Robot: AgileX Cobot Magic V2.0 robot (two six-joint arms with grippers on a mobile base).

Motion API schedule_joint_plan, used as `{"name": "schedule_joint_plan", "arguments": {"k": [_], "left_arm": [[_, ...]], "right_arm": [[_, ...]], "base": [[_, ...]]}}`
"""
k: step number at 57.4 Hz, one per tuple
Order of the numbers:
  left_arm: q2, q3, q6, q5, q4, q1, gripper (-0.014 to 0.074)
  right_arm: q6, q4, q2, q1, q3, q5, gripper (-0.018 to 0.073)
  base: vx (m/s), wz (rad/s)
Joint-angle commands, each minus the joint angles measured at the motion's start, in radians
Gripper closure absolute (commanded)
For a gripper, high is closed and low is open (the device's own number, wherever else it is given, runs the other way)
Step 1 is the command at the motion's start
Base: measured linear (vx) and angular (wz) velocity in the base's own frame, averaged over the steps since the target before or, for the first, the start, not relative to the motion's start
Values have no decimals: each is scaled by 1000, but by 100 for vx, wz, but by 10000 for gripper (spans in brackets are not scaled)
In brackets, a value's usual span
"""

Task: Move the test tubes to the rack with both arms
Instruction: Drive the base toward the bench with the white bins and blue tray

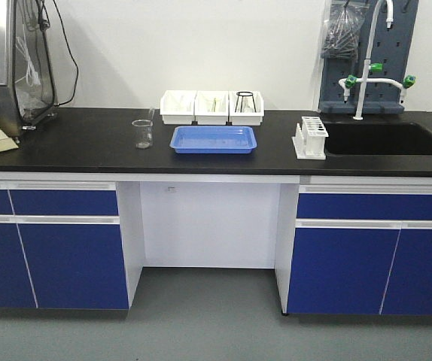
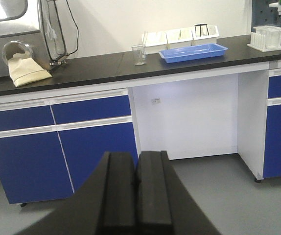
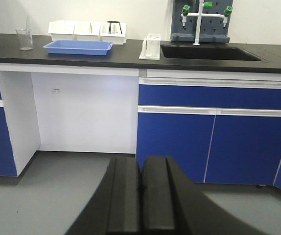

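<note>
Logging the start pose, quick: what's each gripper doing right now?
Left gripper: closed, holding nothing.
Right gripper: closed, holding nothing.

Counter (image 1: 88,147) carries three white bins (image 1: 211,118), one blue tray (image 1: 213,139), one beaker (image 1: 142,134), one rack (image 1: 311,139), one wire tripod (image 1: 245,101).

Black slab-fingered left claw (image 2: 136,164), right claw (image 3: 141,166)

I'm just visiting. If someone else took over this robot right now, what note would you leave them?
Left hand: shut, empty, back from the counter.
Right hand: the same.
Rack: on the counter beside the sink; contents too small to tell.
Test tubes: not clearly visible; thin items lie in the white bins.
Done: nothing evident. Left: approach, then the whole transfer.
</note>
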Motion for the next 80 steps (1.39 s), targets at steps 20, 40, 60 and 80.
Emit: {"name": "schedule_joint_plan", "arguments": {"k": [20, 40, 60, 80], "left_arm": [[12, -28, -6, -77, -8, 6, 601], [12, -28, -6, -77, -8, 6, 601], [12, -28, -6, -77, -8, 6, 601], [12, -28, -6, -77, -8, 6, 601]], "right_arm": [[-4, -14, -10, 1, 12, -79, 568], [-4, -14, -10, 1, 12, -79, 568], [-4, -14, -10, 1, 12, -79, 568], [-4, -14, -10, 1, 12, -83, 568]], "base": [[22, -8], [30, -2], [35, -3], [42, -2]]}}
